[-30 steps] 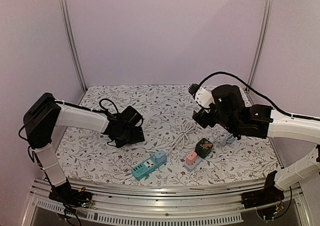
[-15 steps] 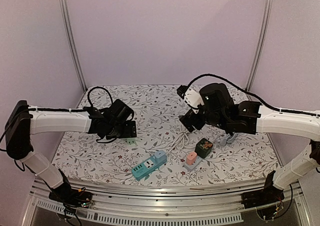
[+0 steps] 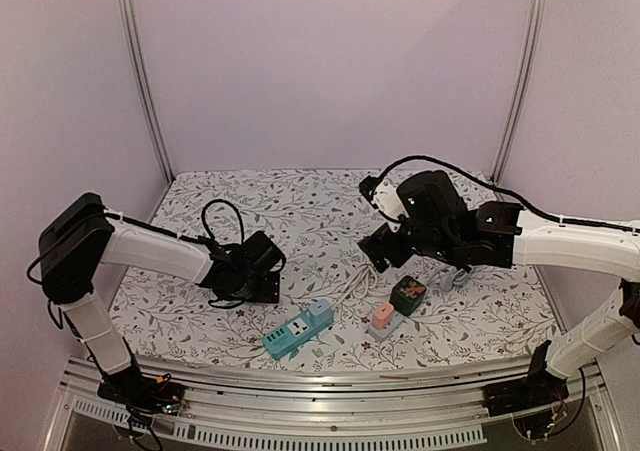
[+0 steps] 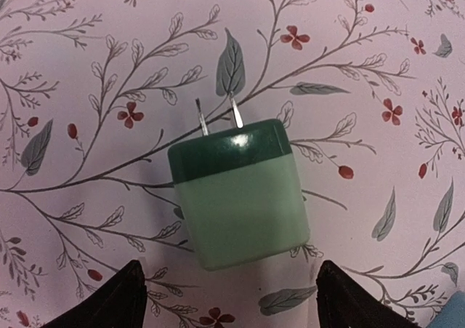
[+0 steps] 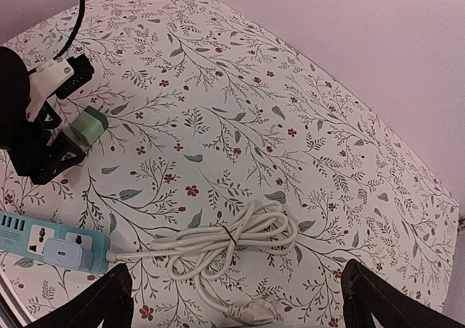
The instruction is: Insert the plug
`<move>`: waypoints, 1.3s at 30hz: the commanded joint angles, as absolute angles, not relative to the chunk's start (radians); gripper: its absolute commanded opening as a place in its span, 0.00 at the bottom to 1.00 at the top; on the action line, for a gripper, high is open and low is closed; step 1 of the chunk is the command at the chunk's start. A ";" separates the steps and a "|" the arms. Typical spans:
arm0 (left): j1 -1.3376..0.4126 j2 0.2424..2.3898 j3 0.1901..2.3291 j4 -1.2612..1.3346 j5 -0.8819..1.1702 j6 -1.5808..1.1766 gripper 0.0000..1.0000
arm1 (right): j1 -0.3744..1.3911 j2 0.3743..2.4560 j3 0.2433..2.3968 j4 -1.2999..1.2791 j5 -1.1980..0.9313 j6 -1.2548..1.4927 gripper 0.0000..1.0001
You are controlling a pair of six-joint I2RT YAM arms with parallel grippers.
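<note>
Since the floral desk (image 3: pixel 300 196) carries everything, biggest first.

Left arm (image 3: pixel 150 246) reaches in low over the left-middle of the desk. Right arm (image 3: pixel 560 241) hangs higher over the right-middle.

Teal power strip (image 3: pixel 298 329) lies close to the near edge, about centre. Its white cord (image 3: pixel 365 271) is coiled just beyond it, toward the far side. A pink adapter (image 3: pixel 382 316) and a dark green adapter (image 3: pixel 407 291) sit just right of the strip.

Task's thing: pale green plug (image 4: pixel 240 204), flat on the cloth at left-middle, left of the strip and a little farther back. From above it is hidden under the left pincer (image 3: pixel 250 281); the wrist view shows it plainly.
- Lies just ahead of that pincer's fingertips (image 4: pixel 120 299), centred on the gap.
- Long axis runs along the pincer's reach; the two prongs (image 4: pixel 218 116) point straight away from it, dark green end leading.
- Fingers stand wider than the plug's body, one to each side, touching nothing. Pincer wide, empty.

Right pincer (image 3: pixel 378 253) gapes too, empty, over the cord and well apart from the plug. Left arm is clearly the nearer.

Judgement: the grasp looks like a short advance along the plug's own axis, squeezing its sides and leaving the prongs free. The plug would then need turning prongs-down for the strip's sockets, off to the near right.
</note>
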State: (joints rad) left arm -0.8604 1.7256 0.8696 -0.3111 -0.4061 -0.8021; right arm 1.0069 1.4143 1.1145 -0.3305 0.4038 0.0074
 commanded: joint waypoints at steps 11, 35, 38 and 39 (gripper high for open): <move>-0.874 1.796 0.887 -0.172 -0.520 -0.871 0.67 | 1.005 1.378 1.103 -0.380 0.381 0.064 0.99; -0.881 1.742 0.774 0.087 -0.534 -0.666 0.22 | 1.004 1.376 1.097 -0.415 0.389 0.091 0.99; -0.884 1.695 0.737 0.128 -0.500 -0.598 0.20 | 1.003 1.369 1.099 -0.429 0.390 0.102 0.99; -0.886 1.680 0.724 0.147 -0.486 -0.572 0.18 | 1.004 1.364 1.099 -0.431 0.388 0.105 0.99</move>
